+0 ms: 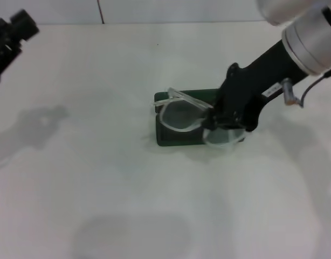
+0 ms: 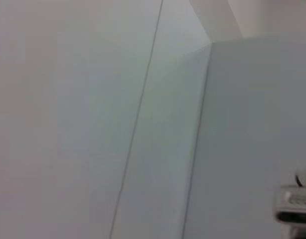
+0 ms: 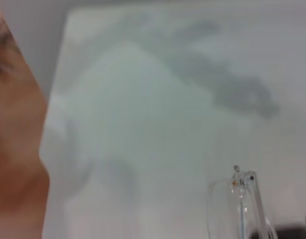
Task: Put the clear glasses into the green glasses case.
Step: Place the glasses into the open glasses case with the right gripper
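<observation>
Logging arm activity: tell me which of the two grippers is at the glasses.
The right gripper: it holds the clear glasses over the green glasses case. The left gripper is at the table's far-left corner, away from both.

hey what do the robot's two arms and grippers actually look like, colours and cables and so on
The right arm has a silver-grey cylindrical segment with a small blue light, then a black wrist section carrying a white label and a thin grey cable loop. The right gripper is matte black and blocky. The left gripper is black too, angular with knob-like parts.
</observation>
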`<state>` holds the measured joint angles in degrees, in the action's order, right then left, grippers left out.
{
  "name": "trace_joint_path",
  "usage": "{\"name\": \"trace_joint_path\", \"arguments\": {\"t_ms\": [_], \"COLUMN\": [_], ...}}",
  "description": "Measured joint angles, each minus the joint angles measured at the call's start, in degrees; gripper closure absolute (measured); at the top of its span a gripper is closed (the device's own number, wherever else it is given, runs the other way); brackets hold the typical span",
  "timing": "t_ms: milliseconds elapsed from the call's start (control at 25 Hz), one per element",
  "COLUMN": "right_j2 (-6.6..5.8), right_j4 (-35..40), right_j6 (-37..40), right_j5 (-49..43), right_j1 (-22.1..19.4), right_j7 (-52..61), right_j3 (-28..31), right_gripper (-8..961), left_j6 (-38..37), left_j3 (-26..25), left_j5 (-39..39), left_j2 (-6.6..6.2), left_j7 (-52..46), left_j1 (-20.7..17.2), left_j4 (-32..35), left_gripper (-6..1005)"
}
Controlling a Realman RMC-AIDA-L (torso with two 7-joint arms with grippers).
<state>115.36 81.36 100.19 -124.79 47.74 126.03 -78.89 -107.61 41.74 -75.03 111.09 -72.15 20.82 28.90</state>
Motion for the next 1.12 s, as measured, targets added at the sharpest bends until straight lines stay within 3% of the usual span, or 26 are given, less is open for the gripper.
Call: {"name": "trace_joint_path", "arguments": {"t_ms": [160, 320, 800, 1120], "right_j2": [0.1, 0.33, 0.68, 0.84], "right_j4": [-9.05, -18.53, -22.06, -21.81], "right_j6": [3.72, 3.39, -2.47, -7.5], "right_j5": [-6.64, -11.8, -15.73, -15.84], "right_j1": [8.64, 14.5, 18.06, 16.4], "right_j7": [1.58, 1.02, -0.82, -1.74], "right_j3": [0.39, 0.0, -10.62, -14.21], "right_gripper": [885, 884, 883, 882], "left_j6": [1.78, 2.94, 3.12, 2.41], "left_j3": [-0.01, 0.24, 0.22, 0.27], "left_j5": [-1.1, -2.24, -3.63, -10.0], "left_j2": [0.86, 1.45, 1.87, -0.19], "left_j7": [0.05, 0.38, 0.54, 0.32], "left_j1": [0.35, 1.05, 2.05, 0.06], "left_j4": [0.0, -0.04, -0.16, 1.37], "left_gripper": [861, 861, 860, 860]}}
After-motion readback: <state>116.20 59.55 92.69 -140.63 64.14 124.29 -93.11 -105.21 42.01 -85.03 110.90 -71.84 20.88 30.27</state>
